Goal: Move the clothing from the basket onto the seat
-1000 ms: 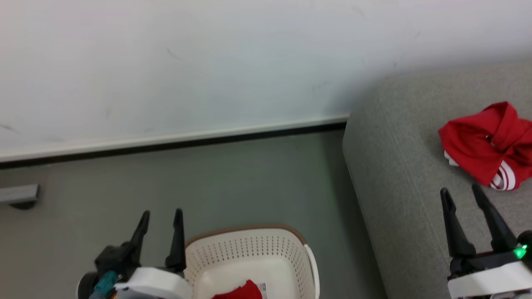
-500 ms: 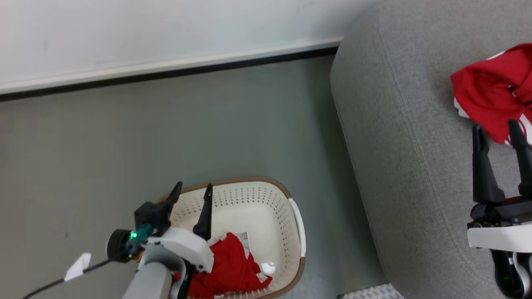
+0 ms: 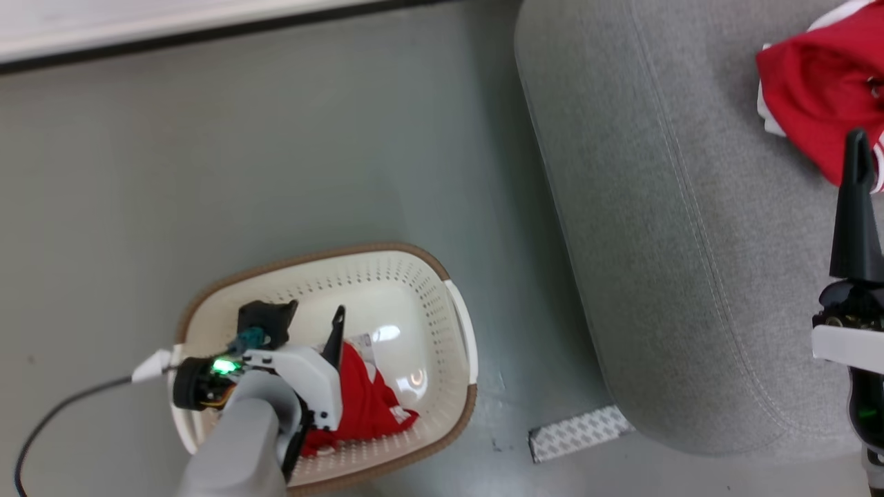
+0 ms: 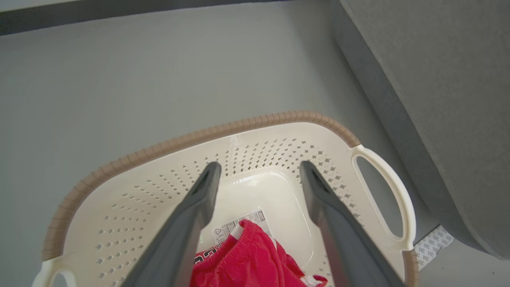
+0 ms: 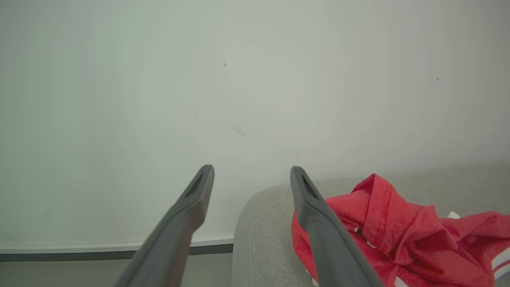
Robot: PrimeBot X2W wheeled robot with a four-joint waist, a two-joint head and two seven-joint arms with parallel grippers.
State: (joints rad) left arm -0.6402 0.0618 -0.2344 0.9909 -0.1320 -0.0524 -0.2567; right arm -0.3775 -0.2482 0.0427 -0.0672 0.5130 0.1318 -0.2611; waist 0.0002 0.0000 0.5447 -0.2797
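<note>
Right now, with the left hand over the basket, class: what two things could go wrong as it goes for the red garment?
1. The open left hand hangs over the basket; it could snag the holed wall instead of the red garment.
2. The garment lies bunched at one end, so a pinch might take only a thin fold and slip before the sofa.

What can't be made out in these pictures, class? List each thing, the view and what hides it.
- Red clothing in the basket: head view, the left arm covers part; left wrist view, the bottom edge cuts it.
- Red bundle on the sofa: head view, the right edge cuts it off.
- Label: left wrist view, print too small to read.
</note>
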